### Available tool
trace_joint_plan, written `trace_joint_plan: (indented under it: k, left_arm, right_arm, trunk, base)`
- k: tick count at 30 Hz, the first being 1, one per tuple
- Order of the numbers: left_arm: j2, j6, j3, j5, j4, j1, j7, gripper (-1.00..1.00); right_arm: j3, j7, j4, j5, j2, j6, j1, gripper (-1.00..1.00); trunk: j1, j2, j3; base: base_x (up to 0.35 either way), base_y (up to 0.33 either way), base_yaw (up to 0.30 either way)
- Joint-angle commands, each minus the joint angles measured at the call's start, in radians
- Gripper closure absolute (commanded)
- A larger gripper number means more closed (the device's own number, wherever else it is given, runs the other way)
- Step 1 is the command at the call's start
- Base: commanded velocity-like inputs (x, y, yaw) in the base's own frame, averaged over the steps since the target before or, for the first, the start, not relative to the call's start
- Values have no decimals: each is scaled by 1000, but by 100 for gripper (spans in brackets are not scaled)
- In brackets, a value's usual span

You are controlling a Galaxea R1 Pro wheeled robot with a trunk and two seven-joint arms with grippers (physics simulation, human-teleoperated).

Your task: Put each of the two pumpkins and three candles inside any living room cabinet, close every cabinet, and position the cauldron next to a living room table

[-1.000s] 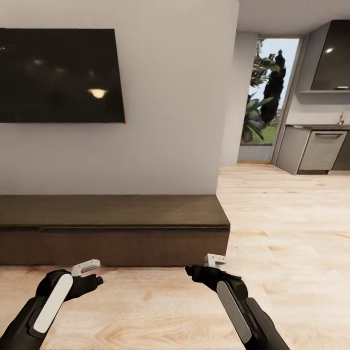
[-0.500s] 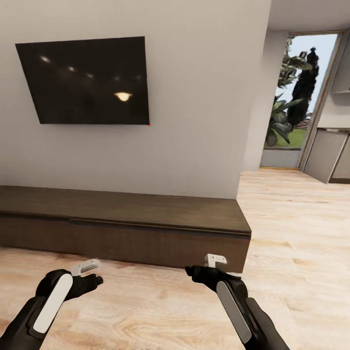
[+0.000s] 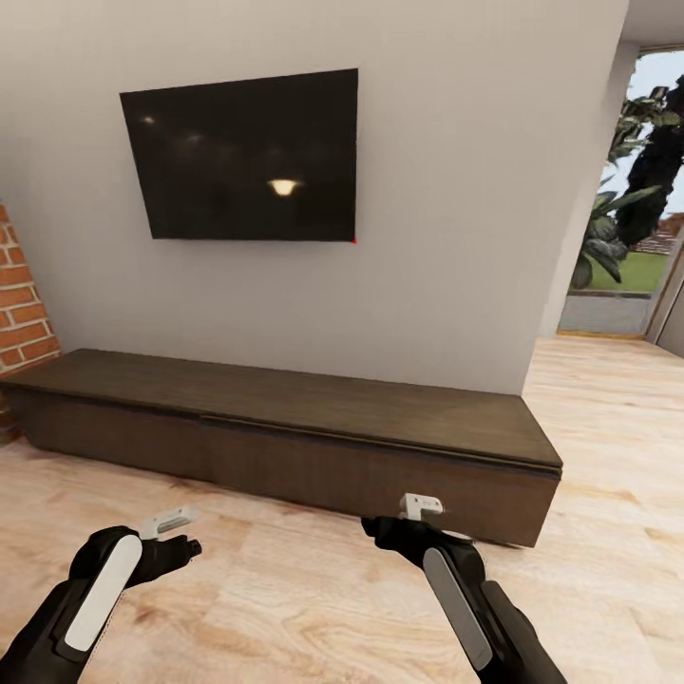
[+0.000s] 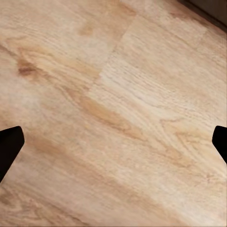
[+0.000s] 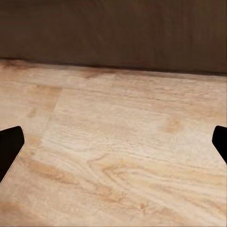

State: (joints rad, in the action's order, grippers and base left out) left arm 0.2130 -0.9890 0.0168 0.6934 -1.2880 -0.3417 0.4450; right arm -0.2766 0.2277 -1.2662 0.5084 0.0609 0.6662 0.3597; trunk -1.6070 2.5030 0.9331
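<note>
Living-room floor (image 3: 313,617) of pale wood planks, with both arms held low over it. Left gripper (image 3: 180,534): jaws spread wide with nothing between them; in the left wrist view the two dark fingertips (image 4: 9,146) sit at opposite edges over bare planks, and a dark strip shows at about 1 o'clock. Right gripper (image 3: 418,513): jaws likewise spread wide and holding nothing; in the right wrist view one fingertip (image 5: 9,144) and its mate flank bare planks, with the dark brown front of the cabinet (image 3: 285,446) across the 12 o'clock side. In the head view the left gripper lies at 7 o'clock and the right gripper at about 5 o'clock, both short of the cabinet; the right one overlaps its lower front edge in the picture, though contact cannot be judged. Cabinet: long, low, dark brown, flat fronts all closed, top bare, running from 9 o'clock to 4 o'clock against a pale grey wall (image 3: 456,190). Black wall-mounted screen (image 3: 247,157) above it at 11 o'clock. Red brick column (image 3: 19,304) at 9 o'clock, touching the cabinet's far end. Doorway with green plants (image 3: 627,199) beyond it at 2 o'clock.
</note>
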Motion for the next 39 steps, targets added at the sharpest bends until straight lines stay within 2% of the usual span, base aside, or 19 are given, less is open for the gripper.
trace_joint_plan:
  k: [1, 8, 16, 19, 27, 39]
  left_arm:
    - [0, -2, 0, 11, -1, 0, 8, -100]
    - [0, -2, 0, 11, -1, 0, 8, -100]
    - [0, -2, -1, 9, -1, 0, 8, -100]
    - [-1, -2, -1, 10, -1, 0, 9, -100]
    - [-1, -2, -1, 10, -1, 0, 9, -100]
    - [-1, -2, 0, 10, -1, 0, 8, -100]
  right_arm:
    - [-1, 10, -2, 10, 0, 3, 1, -100]
    - [-1, 10, -1, 11, 0, 3, 1, -100]
    - [-3, 13, 0, 9, 0, 2, 1, -100]
    - [-6, 13, 1, 9, 0, 3, 1, -100]
    - [-54, 42, 10, 10, 0, 3, 1, -100]
    - [-59, 50, 14, 10, 1, 3, 1, -100]
  trunk:
    - [0, 0, 1]
    - [0, 0, 1]
    - [0, 0, 1]
    - [0, 0, 1]
    - [0, 0, 1]
    - [0, 0, 1]
  base:
    - [0, 320, 23]
    - [0, 299, 5]
    - [0, 43, 17]
    - [0, 2, 201]
    - [-11, 0, 264]
    - [-75, 0, 272]
